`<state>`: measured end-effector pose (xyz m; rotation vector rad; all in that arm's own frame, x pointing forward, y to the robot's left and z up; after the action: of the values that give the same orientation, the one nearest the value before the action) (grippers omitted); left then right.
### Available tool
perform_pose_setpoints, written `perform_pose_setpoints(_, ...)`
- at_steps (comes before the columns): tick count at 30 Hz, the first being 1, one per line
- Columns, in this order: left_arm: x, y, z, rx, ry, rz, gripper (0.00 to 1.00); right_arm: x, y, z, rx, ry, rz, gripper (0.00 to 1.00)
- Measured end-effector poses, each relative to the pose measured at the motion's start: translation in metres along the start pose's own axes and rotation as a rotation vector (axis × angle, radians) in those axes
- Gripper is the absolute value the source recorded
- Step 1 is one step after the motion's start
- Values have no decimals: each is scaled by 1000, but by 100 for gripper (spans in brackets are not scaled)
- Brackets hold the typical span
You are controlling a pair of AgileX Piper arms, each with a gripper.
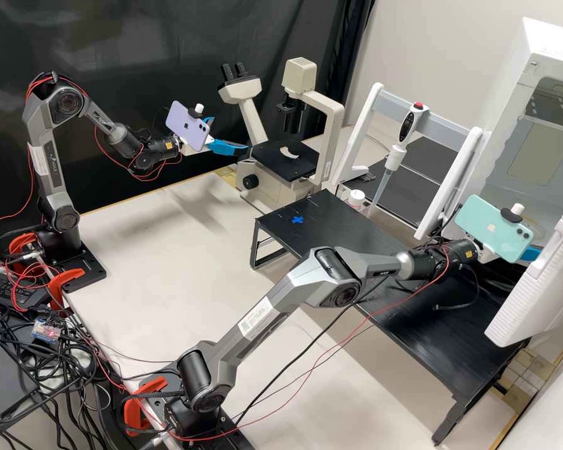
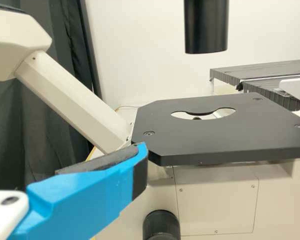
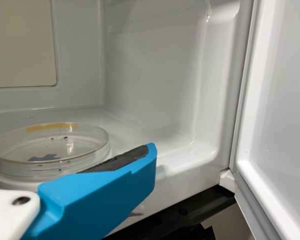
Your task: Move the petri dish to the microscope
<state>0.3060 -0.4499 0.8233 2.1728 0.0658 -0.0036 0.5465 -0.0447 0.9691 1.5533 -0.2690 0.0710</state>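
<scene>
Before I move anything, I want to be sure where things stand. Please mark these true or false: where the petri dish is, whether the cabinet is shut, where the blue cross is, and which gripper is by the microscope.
1. The petri dish is in the white cabinet. True.
2. The cabinet door is shut. False: it stands open.
3. A blue cross marks the black table. True.
4. The right gripper is by the microscope. False: the left gripper is.
</scene>
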Motion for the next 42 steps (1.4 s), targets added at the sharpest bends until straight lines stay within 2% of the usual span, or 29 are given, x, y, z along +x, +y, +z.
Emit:
perform_pose_setpoints(1,0,0,0,0,0,0,100,1,0,1,-6,1,-1,100)
perform_pose_setpoints(2,0,0,0,0,0,0,100,1,0,3,-10,0,0,0)
perform_pose_setpoints(5,0,0,0,0,0,0,100,2,1,3,-11,3,2,0)
perform_pose_setpoints(12,0,0,0,0,0,0,100,4,1,1,-46,15,-11,0)
perform_pose_setpoints(22,0,0,0,0,0,0,100,6,1,-2,-64,28,-30,0)
perform_pose_setpoints(24,0,0,0,0,0,0,100,6,1,-3,-62,28,-36,0)
perform_pose_setpoints(30,0,0,0,0,0,0,100,7,1,-5,-21,27,-59,0)
perform_pose_setpoints(31,0,0,0,0,0,0,100,7,0,-5,-27,28,-66,0)
perform_pose_setpoints(37,0,0,0,0,0,0,100,7,-2,-4,-10,21,-95,0)
perform_pose_setpoints(42,0,0,0,0,0,0,100,6,-1,-2,-20,19,-101,0)
